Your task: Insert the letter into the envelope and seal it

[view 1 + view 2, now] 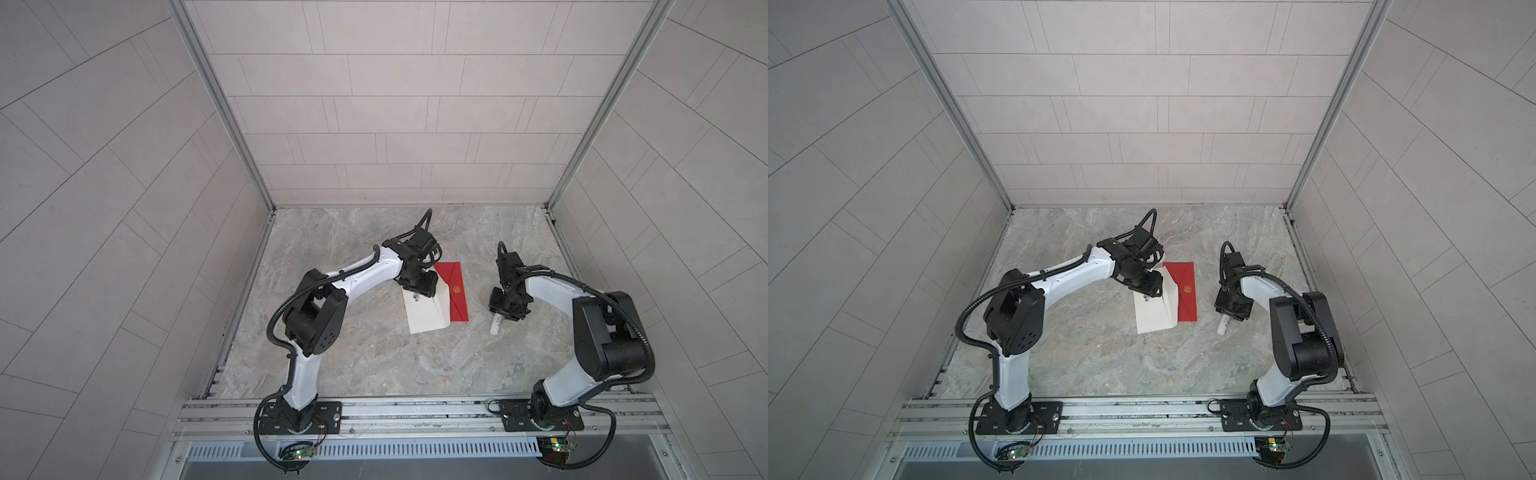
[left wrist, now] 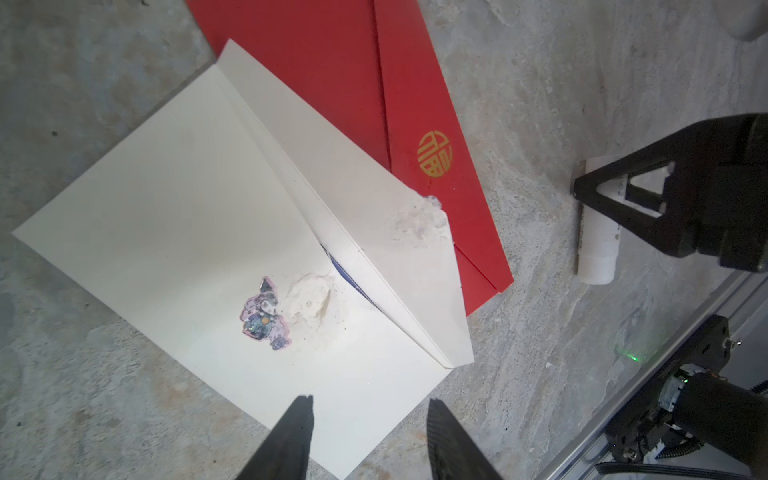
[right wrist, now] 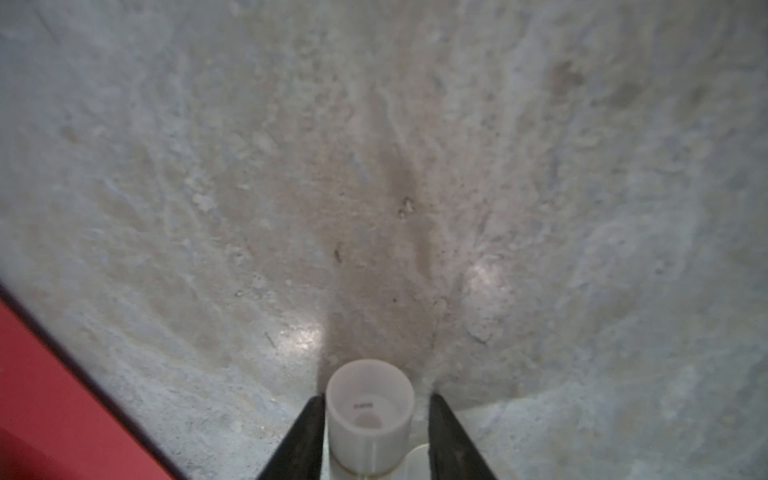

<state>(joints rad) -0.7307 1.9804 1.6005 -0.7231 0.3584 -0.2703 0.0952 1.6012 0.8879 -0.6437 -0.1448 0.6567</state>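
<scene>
White paper envelope (image 2: 166,208), light, floppy and easily creased, lies flat midway between the side edges of the tabletop (image 1: 374,365), over a red gold-stamped paper (image 2: 415,104). Its flap is raised on a blue sliver (image 2: 349,278), probably the letter, and a free edge looks the best place to pinch. Left gripper (image 2: 370,399) hovers over its edge, jaws apart and empty; right gripper (image 3: 376,399) narrowly straddles the smooth, rigid glue stick (image 1: 496,327), not yet clamped.

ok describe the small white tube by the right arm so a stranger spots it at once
On the marbled grey tabletop, look right of the red paper rectangle with a gold emblem. There a short white plastic cylinder lies flanked by the right gripper. It is the only round thing; its neighbours are flat paper.
</scene>
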